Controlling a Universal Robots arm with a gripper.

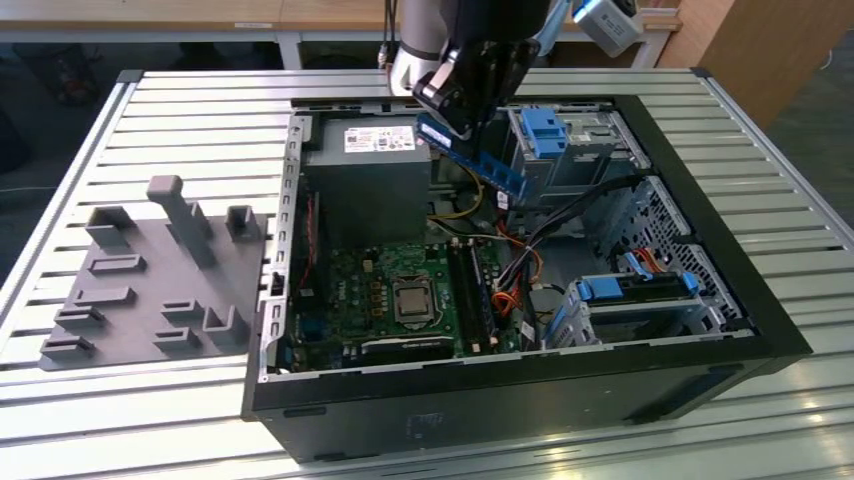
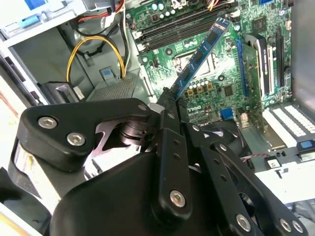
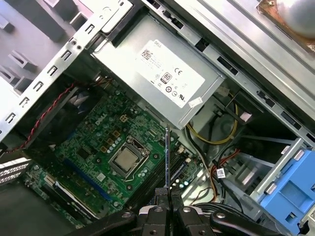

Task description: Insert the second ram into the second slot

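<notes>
Open computer case [image 1: 507, 400]: clear room above the memory slots [image 1: 470, 285]; power supply [image 1: 363, 185] at one end, blue drive bay [image 1: 545, 130] and loose cables [image 1: 577, 203] crowding the exterior view's right.

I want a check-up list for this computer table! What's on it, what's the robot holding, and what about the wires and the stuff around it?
Surface: slatted metal table carrying an open computer case.
Job's things: second ram, a blue stick, tilted in the air above the motherboard; not yet in the memory slots.
Clutter: grey holder tray with pegs, on the exterior view's left of the case.
Gripper: gripper shut near the middle of the ram.
Cables: yellow loop near the power supply; black bundle crossing the case.
Surroundings: wooden panel beyond the table.
</notes>
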